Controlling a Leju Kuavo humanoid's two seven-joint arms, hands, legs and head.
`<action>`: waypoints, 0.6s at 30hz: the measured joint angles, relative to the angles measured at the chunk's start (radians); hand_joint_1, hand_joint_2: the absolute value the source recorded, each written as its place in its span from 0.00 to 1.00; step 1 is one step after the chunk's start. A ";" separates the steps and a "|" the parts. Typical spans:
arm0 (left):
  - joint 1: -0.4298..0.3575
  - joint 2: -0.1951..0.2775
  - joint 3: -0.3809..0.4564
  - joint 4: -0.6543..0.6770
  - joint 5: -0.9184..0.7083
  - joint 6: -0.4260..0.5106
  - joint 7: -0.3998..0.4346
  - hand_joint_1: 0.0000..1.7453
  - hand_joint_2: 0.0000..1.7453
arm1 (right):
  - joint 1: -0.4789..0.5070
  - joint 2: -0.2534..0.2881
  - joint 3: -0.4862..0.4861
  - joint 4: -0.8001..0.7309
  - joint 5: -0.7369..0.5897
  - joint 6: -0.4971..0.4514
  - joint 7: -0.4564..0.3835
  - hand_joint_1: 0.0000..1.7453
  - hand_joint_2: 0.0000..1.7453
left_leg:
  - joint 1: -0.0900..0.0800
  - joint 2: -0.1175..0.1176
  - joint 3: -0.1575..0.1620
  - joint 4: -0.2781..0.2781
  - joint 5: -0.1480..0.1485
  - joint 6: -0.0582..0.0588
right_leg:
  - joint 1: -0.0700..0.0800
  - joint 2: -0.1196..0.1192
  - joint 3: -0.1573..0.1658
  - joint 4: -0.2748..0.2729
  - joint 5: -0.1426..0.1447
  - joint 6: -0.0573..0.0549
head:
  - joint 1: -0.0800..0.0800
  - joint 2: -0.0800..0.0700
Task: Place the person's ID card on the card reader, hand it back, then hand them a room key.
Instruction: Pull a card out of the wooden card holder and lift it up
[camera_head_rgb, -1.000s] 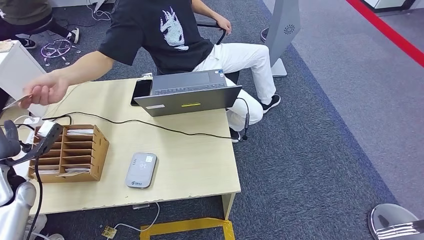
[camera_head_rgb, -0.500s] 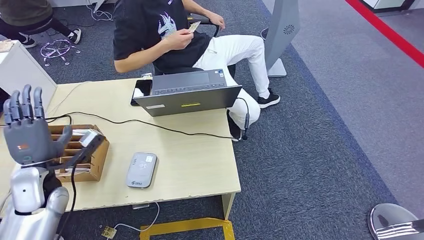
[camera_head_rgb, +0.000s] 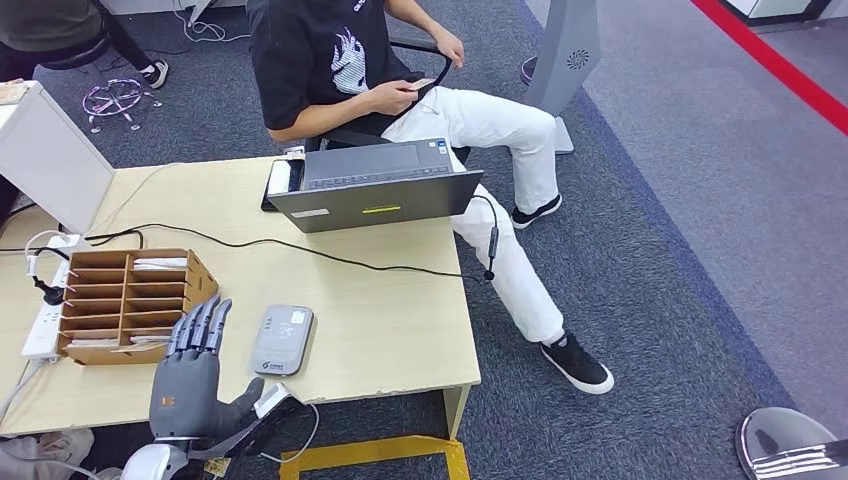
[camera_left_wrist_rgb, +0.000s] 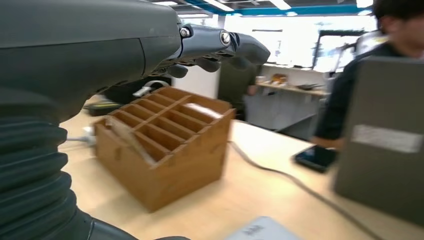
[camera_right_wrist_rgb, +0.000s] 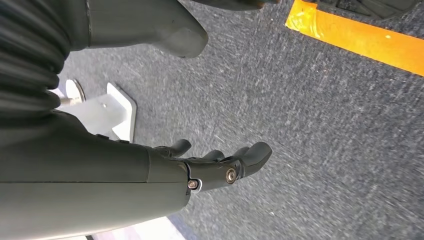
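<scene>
Left hand (camera_head_rgb: 190, 385) empty, fingers spread, near wooden slotted key-card organiser (camera_head_rgb: 135, 303) on bench (camera_head_rgb: 380, 320); ID card (camera_head_rgb: 420, 85) with seated person; risk: fingers snag the organiser wall, tipping it.

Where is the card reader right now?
In the head view, the grey card reader lies flat near the front edge of the wooden table, just right of the wooden slotted box, with the robot's left hand close beside it.

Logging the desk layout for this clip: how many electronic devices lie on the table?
3: a grey open laptop at the far edge, a black phone beside it, and a grey flat card reader near the front. The laptop may hide others.
</scene>
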 joint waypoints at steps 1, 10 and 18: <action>0.018 0.012 0.006 -0.018 -0.018 -0.008 0.025 0.00 1.00 | 0.003 0.000 -0.006 0.000 -0.005 -0.001 -0.002 0.00 1.00 | 0.000 0.000 0.000 0.000 0.000 0.000 | 0.000 0.000 0.000 0.000 0.000 0.000 | 0.000 0.000; 0.133 0.106 0.111 -0.170 -0.208 -0.041 0.202 0.00 1.00 | 0.014 0.000 -0.050 0.000 -0.020 -0.003 -0.012 0.00 1.00 | 0.001 0.000 0.000 0.000 0.000 0.000 | 0.001 0.000 0.000 0.000 0.000 0.000 | 0.000 0.000; 0.179 0.140 0.222 -0.251 -0.253 -0.044 0.247 0.00 1.00 | 0.015 0.000 -0.072 0.000 -0.017 -0.003 -0.016 0.00 1.00 | 0.001 -0.001 0.000 0.000 0.000 0.000 | 0.001 -0.001 0.001 0.000 0.000 0.000 | 0.000 0.000</action>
